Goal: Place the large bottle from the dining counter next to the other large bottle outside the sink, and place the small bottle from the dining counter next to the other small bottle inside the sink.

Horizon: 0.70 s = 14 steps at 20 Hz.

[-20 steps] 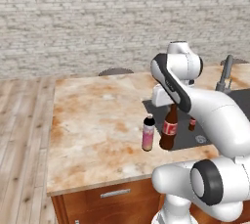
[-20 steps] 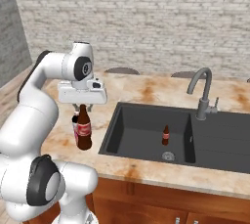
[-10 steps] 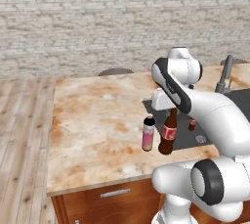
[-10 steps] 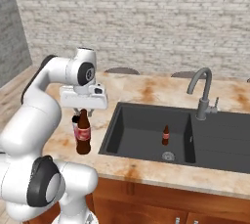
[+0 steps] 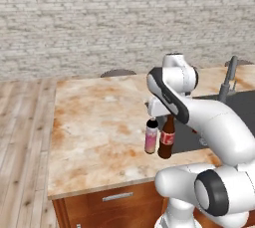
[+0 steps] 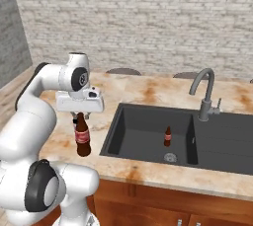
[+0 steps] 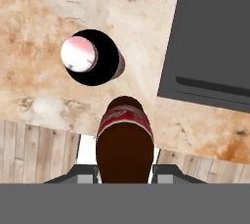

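End effector (image 6: 80,116) clamped on the neck of the large brown glass bottle (image 6: 82,140), red label facing out, bottle upright. Its base sits at or just above the tabletop (image 5: 94,122); can't tell if it's touching. In the left base view the same bottle (image 5: 167,141) stands just beside the pink-and-white bottle with the black cap (image 5: 151,136), roughly the same height, narrow gap between them, both near the left rim of the sink (image 6: 148,131). In the hand view, looking down the brown bottle (image 7: 124,140), the pink bottle's black cap (image 7: 93,57) is close alongside, and the sink's dark edge (image 7: 210,47) is off to one side. Inside the basin, a tiny brown bottle with a red label (image 6: 168,135) stands upright near the drain. Curved grey faucet (image 6: 205,94) behind the basin. Tabletop is beige-orange marble over a reddish-brown wooden base (image 5: 114,204). Brick wall (image 6: 148,18) behind.
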Motion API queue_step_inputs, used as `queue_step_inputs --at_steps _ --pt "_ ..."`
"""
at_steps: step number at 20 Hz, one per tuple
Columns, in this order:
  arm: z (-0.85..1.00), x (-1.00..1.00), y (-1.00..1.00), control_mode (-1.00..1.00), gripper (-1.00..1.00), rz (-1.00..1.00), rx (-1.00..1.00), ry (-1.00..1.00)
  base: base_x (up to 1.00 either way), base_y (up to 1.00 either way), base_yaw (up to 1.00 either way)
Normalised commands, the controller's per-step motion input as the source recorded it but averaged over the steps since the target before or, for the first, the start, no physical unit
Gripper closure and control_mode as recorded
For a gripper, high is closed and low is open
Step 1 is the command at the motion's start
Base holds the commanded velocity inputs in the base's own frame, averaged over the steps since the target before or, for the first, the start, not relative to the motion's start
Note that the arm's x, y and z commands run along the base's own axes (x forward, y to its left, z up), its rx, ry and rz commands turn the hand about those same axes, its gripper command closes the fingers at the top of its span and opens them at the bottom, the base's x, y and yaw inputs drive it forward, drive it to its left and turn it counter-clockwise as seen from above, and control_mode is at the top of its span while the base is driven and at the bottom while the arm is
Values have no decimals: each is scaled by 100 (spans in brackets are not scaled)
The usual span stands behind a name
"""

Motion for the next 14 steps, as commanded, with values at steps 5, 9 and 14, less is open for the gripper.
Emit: queue_step_inputs --at_steps 5,9,14 --pt "-20 0 7 -100 100 -7 0 -5 0 0 0" --pt "-18 3 0 -100 100 -8 0 0 0 0 0" --pt "-11 25 0 -100 100 -7 -3 2 0 0 0"
